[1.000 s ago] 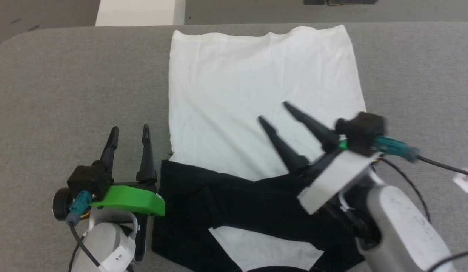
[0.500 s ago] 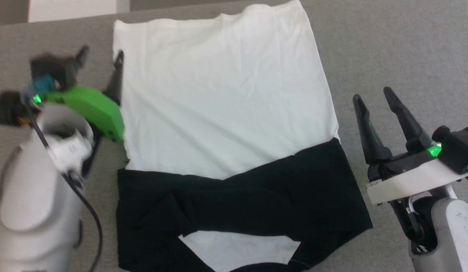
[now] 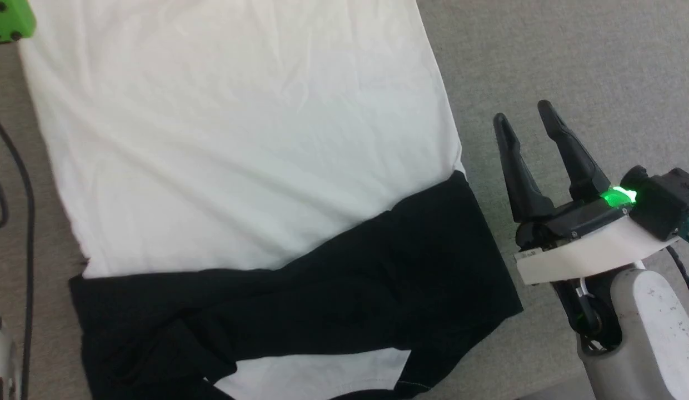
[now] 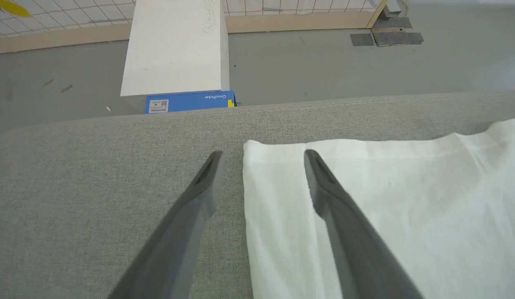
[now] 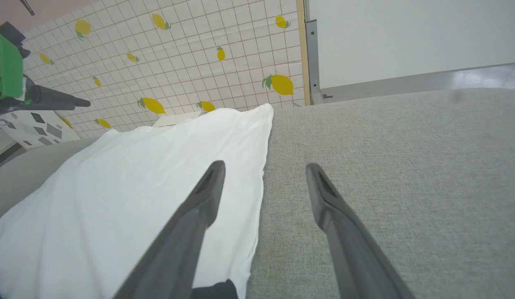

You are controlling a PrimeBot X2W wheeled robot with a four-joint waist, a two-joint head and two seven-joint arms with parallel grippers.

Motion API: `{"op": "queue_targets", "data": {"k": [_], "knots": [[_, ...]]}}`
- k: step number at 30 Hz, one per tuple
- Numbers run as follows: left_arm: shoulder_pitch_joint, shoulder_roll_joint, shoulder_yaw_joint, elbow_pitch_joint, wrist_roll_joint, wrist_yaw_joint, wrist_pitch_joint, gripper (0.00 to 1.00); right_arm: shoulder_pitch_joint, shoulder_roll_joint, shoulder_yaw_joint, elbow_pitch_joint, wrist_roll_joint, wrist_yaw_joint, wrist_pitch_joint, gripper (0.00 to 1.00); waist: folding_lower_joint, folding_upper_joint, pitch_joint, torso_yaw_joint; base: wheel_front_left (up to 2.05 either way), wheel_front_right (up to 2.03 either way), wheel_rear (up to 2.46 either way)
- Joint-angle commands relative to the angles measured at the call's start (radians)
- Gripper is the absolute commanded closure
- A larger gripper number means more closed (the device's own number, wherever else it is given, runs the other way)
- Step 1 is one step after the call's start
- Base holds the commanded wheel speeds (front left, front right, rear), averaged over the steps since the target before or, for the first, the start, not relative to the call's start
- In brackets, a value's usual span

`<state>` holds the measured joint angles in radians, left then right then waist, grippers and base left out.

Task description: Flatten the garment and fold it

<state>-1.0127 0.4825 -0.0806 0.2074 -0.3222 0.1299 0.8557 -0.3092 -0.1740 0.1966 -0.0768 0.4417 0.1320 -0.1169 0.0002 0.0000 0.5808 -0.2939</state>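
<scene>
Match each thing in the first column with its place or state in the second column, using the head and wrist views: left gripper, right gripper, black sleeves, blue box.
Column one:
1. left gripper
2. right gripper
3. black sleeves
4. blue box

Column two:
a. folded across the near end of the garment
b. open, fingers astride a white corner of the garment
c. on the floor past the far edge of the table
d. open, over bare table to the right of the garment

Pairs: 1-b; 2-d; 3-a; 4-c

garment (image 3: 233,144) — white body flat | black sleeves folded across — near end
</scene>
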Motion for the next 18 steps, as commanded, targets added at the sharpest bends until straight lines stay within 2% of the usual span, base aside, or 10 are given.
{"op": "queue_targets", "data": {"k": [1, 5, 8, 15, 18], "knots": [[-0.016, 0.017, 0.002, 0.0, 0.026, 0.025, 0.039, 0.0, -0.02, 0.005, 0.007, 0.005, 0.01, -0.001, -0.014, 0.0, -0.0002, 0.0, 0.09, -0.078, 0.0, 0.0, 0.0], [-0.031, 0.042, 0.012, -0.023, 0.055, 0.092, 0.152, 0.0, -0.04, 0.004, 0.021, 0.015, 0.028, -0.001, -0.035, 0.0, -0.0002, 0.0, 0.124, -0.093, 0.0, 0.0, 0.0], [-0.028, 0.056, 0.021, -0.047, 0.064, 0.122, 0.2, 0.0, -0.054, 0.002, 0.031, 0.022, 0.036, -0.001, -0.046, 0.0, -0.0002, 0.0, 0.143, -0.099, 0.0, 0.0, 0.0], [-0.018, 0.085, 0.027, -0.086, 0.1, 0.16, 0.206, 0.0, -0.092, -0.017, 0.056, 0.027, 0.039, -0.001, -0.045, 0.0, -0.0002, 0.0, 0.171, -0.097, 0.0, 0.0, 0.0], [-0.022, 0.098, 0.017, -0.083, 0.121, 0.164, 0.199, 0.0, -0.126, -0.033, 0.065, 0.022, 0.037, -0.001, -0.038, 0.0, -0.0002, 0.0, 0.182, -0.091, 0.0, 0.0, 0.0]]}}
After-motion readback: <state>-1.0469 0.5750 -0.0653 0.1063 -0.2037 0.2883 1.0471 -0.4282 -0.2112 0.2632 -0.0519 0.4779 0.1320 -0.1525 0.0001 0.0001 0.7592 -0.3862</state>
